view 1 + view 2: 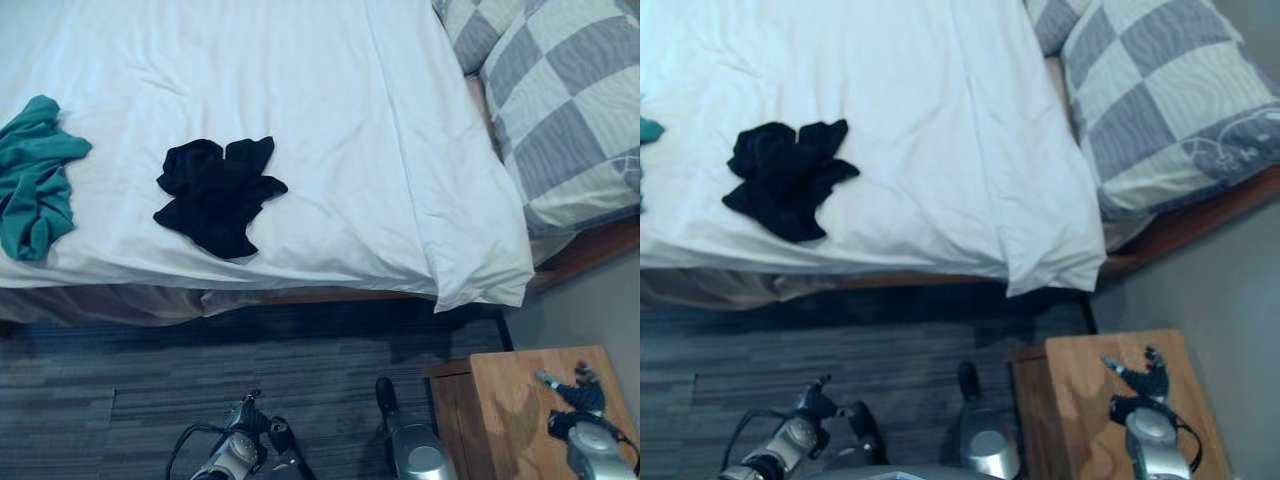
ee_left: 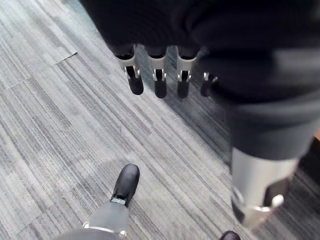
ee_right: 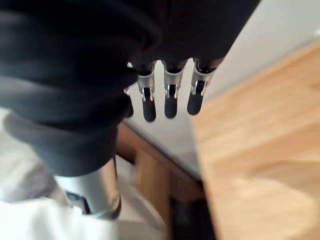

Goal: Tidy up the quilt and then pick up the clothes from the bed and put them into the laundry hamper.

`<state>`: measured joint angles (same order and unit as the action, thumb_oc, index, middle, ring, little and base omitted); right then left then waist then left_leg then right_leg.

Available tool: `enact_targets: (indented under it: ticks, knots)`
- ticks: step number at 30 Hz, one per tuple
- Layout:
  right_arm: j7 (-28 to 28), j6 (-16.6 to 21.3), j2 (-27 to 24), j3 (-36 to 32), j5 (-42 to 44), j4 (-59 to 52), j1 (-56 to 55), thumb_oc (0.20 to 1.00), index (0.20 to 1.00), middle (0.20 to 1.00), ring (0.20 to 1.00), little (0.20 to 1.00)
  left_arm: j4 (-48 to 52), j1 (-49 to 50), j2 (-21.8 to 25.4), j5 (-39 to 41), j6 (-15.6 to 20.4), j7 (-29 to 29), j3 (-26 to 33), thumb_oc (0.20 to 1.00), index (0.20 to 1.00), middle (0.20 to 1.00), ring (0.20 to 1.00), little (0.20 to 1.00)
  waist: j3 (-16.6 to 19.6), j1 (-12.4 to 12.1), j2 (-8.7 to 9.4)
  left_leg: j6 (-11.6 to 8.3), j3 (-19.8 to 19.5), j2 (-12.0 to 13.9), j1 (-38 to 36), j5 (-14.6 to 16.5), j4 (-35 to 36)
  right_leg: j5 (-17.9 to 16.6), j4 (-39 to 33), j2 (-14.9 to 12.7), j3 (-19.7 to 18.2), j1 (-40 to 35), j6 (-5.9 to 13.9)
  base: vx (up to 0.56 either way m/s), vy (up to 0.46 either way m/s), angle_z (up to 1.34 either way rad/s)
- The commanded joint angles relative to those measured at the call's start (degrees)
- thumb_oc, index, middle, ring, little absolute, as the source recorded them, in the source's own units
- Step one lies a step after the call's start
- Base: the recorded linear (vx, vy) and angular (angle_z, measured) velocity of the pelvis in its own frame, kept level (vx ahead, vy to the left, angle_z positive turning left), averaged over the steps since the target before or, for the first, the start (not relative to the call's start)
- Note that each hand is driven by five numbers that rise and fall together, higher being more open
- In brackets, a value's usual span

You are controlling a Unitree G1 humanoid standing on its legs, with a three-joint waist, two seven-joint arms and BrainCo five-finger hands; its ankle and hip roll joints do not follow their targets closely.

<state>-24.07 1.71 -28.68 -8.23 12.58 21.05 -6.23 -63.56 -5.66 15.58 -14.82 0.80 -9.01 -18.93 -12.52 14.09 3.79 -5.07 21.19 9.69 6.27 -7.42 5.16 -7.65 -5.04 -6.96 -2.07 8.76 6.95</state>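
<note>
A white quilt (image 1: 300,120) lies spread flat over the bed, its corner (image 1: 480,280) hanging over the near edge. On it rests a crumpled black garment (image 1: 215,195) near the front edge, and a teal garment (image 1: 35,180) lies further left. My left hand (image 1: 240,430) hangs low above the carpet, fingers (image 2: 160,82) straight and holding nothing. My right hand (image 1: 580,395) hovers over the wooden bedside table (image 1: 520,400), fingers (image 3: 170,102) straight and empty. Both hands are well away from the clothes.
Grey-and-white checked pillows (image 1: 570,110) lie at the bed's right end. The wooden bed frame (image 1: 590,250) shows beneath them. Striped grey carpet (image 1: 130,380) runs between me and the bed. The bedside table stands at my right.
</note>
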Motion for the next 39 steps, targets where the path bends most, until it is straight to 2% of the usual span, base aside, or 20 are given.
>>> enact_targets:
  ticks: [1,5,10,15,17,18,22,23,24,25,27,29,31,32,33,34,35,36,37,39]
  knots:
    - [-6.93,6.19,-7.2,-3.47,-5.64,-0.08,17.15,0.2,0.2,0.2,0.2,0.2,-1.86,-4.49,0.5,-1.08,1.51,-1.16,-2.06,1.0,1.0,1.0,1.0,1.0,-4.33,-3.03,-0.07,-1.83,-1.68,1.08,-5.07,5.85,-0.16,3.71,2.75,-2.19,-1.54,2.53,3.85,-0.13,-0.053,-0.03]
    - [-10.5,6.27,-16.48,4.05,-6.55,2.66,37.78,0.2,0.2,0.2,0.2,0.2,1.83,-5.83,1.44,0.38,3.07,-1.88,-7.53,1.0,1.0,1.0,1.0,1.0,-10.67,-5.61,-2.01,-1.98,-2.21,0.61,0.12,3.81,-2.42,4.11,6.94,-2.43,-2.71,8.5,3.18,-0.16,-0.06,0.09]
    - [-8.82,7.1,-19.18,10.27,0.02,15.02,50.59,0.2,0.2,0.2,0.2,0.2,3.04,-4.77,3.05,3.98,4.09,-1.82,-7.17,1.0,1.0,1.0,1.0,1.0,-14.12,-7.01,-4.36,-2.26,-2.75,1.05,6.14,5.0,-7.82,5.19,10.69,-2.48,-2.73,13.75,2.99,-0.11,-0.049,0.13]
    - [-6.58,5.94,-10.37,14.13,-0.83,17.66,43.96,0.2,0.2,0.2,0.2,0.2,3.14,-10.15,1.81,7.89,3.43,-2.42,-4.57,1.0,1.0,1.0,1.0,1.0,-16.44,-6.6,-4.37,-2.27,-3.36,1.67,10.24,6.45,-12.52,5.67,12.93,-2.03,-2.24,16.66,2.7,-0.02,-0.008,0.06]
    - [-6.55,5.61,-4.14,13.81,-1.02,18.4,39.65,0.2,0.2,0.2,0.2,0.2,2.0,-11.39,1.7,7.9,3.12,-2.45,-4.31,1.0,1.0,1.0,1.0,1.0,-16.19,-6.28,-4.43,-2.05,-3.49,1.36,9.91,7.09,-12.86,5.48,12.3,-2.41,-2.1,15.96,2.81,0.07,0.128,0.07]
    - [-5.38,5.34,2.85,14.24,-1.16,21.76,33.66,0.2,0.2,0.2,0.2,0.2,0.08,-11.79,0.97,6.68,2.28,-3.34,-4.18,1.0,1.0,1.0,1.0,1.0,-15.29,-5.82,-4.3,-1.51,-3.79,0.67,8.85,7.63,-12.15,4.55,10.65,-3.2,-1.82,14.62,3.05,0.11,0.205,0.08]
    - [-2.42,4.34,10.01,16.58,-1.91,26.28,26.63,0.2,0.2,0.2,0.2,0.2,-2.59,-11.66,-0.16,4.25,0.78,-4.33,-3.84,1.0,1.0,1.0,1.0,1.0,-13.52,-4.84,-3.31,-0.55,-3.42,-0.88,5.83,9.4,-10.93,2.14,6.4,-5.1,-1.66,10.66,4.24,0.09,0.187,0.15]
    - [-0.12,3.12,13.74,18.21,-2.69,28.99,22.4,0.363,0.363,0.363,0.363,0.363,-3.68,-11.4,-0.62,3.63,0.1,-4.13,-3.64,1.0,1.0,1.0,1.0,1.0,-11.87,-4.19,-2.51,0.07,-2.53,-2.5,3.39,9.44,-8.74,-0.64,4.34,-6.39,-1.88,9.29,5.71,0.15,0.358,0.03]
    - [2.27,2.2,15.46,19.74,-3.21,32.38,19.97,0.856,0.856,0.856,0.856,0.856,-3.85,-11.28,-0.77,2.82,0.0,-3.8,-3.94,1.0,1.0,1.0,1.0,1.0,-11.08,-4.08,-2.59,0.37,-2.19,-2.85,1.65,9.24,-6.94,-0.53,4.06,-6.57,-1.01,8.25,5.93,0.11,0.328,0.04]
    - [3.81,1.6,16.8,20.57,-2.99,35.69,19.52,1.0,1.0,1.0,1.0,1.0,-3.81,-11.27,-0.55,2.59,-0.2,-3.51,-4.36,1.0,1.0,1.0,1.0,1.0,-10.62,-3.99,-2.41,0.74,-1.98,-3.01,0.81,8.87,-5.72,-0.85,5.03,-6.57,-0.78,8.33,5.91,0.1,0.226,-0.08]
    - [5.73,0.62,17.87,21.78,-4.05,39.04,18.07,1.0,1.0,1.0,1.0,1.0,-3.75,-10.97,-0.62,1.89,-0.17,-2.74,-4.95,1.0,1.0,1.0,1.0,1.0,-10.15,-3.92,-2.64,0.99,-1.86,-2.97,-0.67,8.37,-4.12,0.35,6.3,-5.67,-0.68,8.01,5.78,0.05,0.134,-0.11]
    - [11.21,-2.03,18.77,24.45,-8.34,48.17,12.82,1.0,1.0,1.0,1.0,1.0,-5.96,-7.6,-0.5,1.53,-0.67,-0.57,-4.8,1.0,1.0,1.0,1.0,1.0,-8.11,-4.29,-4.03,1.84,-1.54,-4.37,-5.28,8.83,-1.47,7.4,11.6,1.0,0.52,2.48,3.3,0.11,0.27,-0.01]
    - [11.21,-2.03,18.78,24.46,-8.34,48.17,12.83,1.0,1.0,1.0,1.0,1.0,-5.96,-7.61,-0.49,1.53,-0.67,-0.57,-4.78,1.0,1.0,1.0,1.0,1.0,-8.0,-4.34,-4.04,1.81,-1.47,-4.32,-5.12,8.75,-1.48,7.22,11.46,1.06,0.46,2.6,3.25,0.11,0.118,-0.2]
    - [12.38,-2.47,18.54,24.35,-10.41,50.03,11.43,1.0,1.0,1.0,1.0,1.0,-6.59,-6.24,-1.4,2.29,-0.71,0.22,-4.13,1.0,1.0,1.0,1.0,1.0,-7.46,-4.07,-3.88,2.27,-1.89,-5.93,-4.5,12.79,-7.98,8.98,9.01,0.72,0.06,-0.46,1.79,0.13,0.053,-0.11]
    - [12.38,-2.47,18.56,24.37,-10.41,50.03,11.45,1.0,1.0,1.0,1.0,1.0,-6.58,-6.25,-1.38,2.29,-0.71,0.22,-4.11,1.0,1.0,1.0,1.0,1.0,-7.33,-4.12,-3.88,2.24,-1.83,-5.87,-4.26,12.74,-8.08,8.82,8.92,0.77,-0.01,-0.27,1.75,0.15,0.085,0.01]
    - [12.21,-3.46,16.97,25.0,-12.59,51.49,12.52,1.0,1.0,1.0,1.0,1.0,-5.51,-7.6,-2.46,5.23,0.17,-1.32,-3.41,1.0,1.0,1.0,1.0,1.0,-8.38,-5.07,-3.2,0.33,-3.95,-5.22,1.9,11.75,-24.45,8.63,6.17,-0.07,-1.28,-2.26,-0.16,0.0,0.0,0.0]
    - [12.21,-3.46,16.97,25.0,-12.59,51.49,12.52,1.0,1.0,1.0,1.0,1.0,-5.51,-7.6,-2.46,5.23,0.17,-1.32,-3.41,1.0,1.0,1.0,1.0,1.0,-8.31,-5.06,-3.22,0.33,-3.96,-5.2,2.0,11.76,-24.49,8.62,6.18,-0.06,-1.27,-2.18,-0.16,0.0,0.072,-0.09]
    - [11.23,-3.07,15.74,25.58,-13.22,50.98,13.82,1.0,1.0,1.0,1.0,1.0,-3.77,-9.15,-2.32,8.31,0.89,-3.95,-2.85,1.0,1.0,1.0,1.0,1.0,-9.15,-6.6,-2.41,-2.81,-9.92,-4.05,8.58,9.08,-30.6,9.08,3.69,-2.21,-0.69,-3.8,-0.64,0.14,0.261,-0.14]
    - [11.14,-3.17,15.77,25.82,-13.58,49.95,13.84,1.0,1.0,1.0,1.0,1.0,-3.23,-9.18,-2.46,10.04,1.12,-4.02,-1.66,1.0,1.0,1.0,1.0,1.0,-7.21,-6.89,-2.8,-2.06,-10.42,0.1,6.61,9.84,-22.18,9.28,2.45,-4.5,-0.28,-4.18,1.09,0.14,0.259,-0.2]
    - [11.49,-3.47,15.69,25.79,-13.5,49.32,13.9,1.0,1.0,1.0,1.0,1.0,-3.26,-8.96,-2.55,10.42,1.12,-3.7,-1.72,1.0,1.0,1.0,1.0,1.0,-6.21,-7.23,-3.1,-2.2,-10.88,2.02,5.17,7.57,-15.54,9.25,2.33,-5.13,-0.69,-4.32,1.9,0.25,0.347,-0.12]
